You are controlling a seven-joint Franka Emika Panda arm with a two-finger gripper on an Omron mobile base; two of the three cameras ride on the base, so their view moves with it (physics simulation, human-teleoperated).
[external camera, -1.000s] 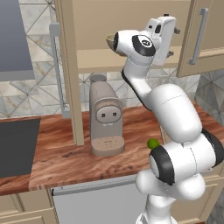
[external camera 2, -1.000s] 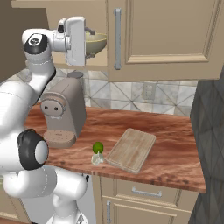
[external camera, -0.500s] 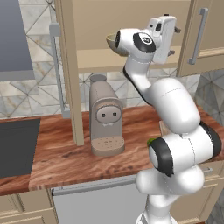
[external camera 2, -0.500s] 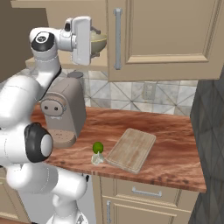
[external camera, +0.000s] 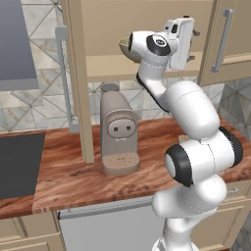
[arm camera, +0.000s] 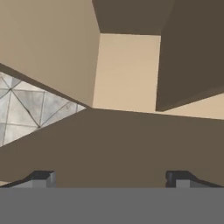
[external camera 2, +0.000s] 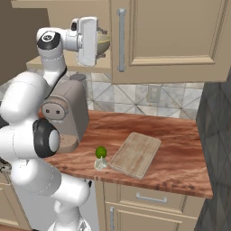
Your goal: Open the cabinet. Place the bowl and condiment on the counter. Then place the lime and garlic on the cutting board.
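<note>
Much of the round olive-beige bowl (external camera 2: 104, 43) was hidden: it sat on the shelf of the beige wall cabinet (external camera 2: 171, 36), and in both base views the robot's hand covered most of it, leaving an edge showing (external camera: 125, 46). The small dark condiment bottle could not be made out. The small whitish garlic bulb (external camera 2: 100, 164) was half lost against the near edge of the reddish-brown wood-grain tabletop (external camera 2: 176, 135), just in front of the small bright green lime (external camera 2: 101, 152). Both lay just left of the light tan wooden cutting board (external camera 2: 135, 154), whether touching it could not be told. The cabinet's left door (external camera: 78, 83) stood swung open, edge-on in the left base view, its top cut off by the frame.

The white arm rose from the base, bent back at the elbow and reached up to shelf height, the hand turned level and pointing into the open cabinet. The jaws (arm camera: 109, 178) stood spread wide with nothing between them; the two dark fingertips (arm camera: 41, 177) showed far apart at the bottom of the hand view, facing the shelf's shaded underside and the cabinet's interior walls. A beige coffee machine (external camera: 117, 135) stood on the tabletop below the shelf.
</note>
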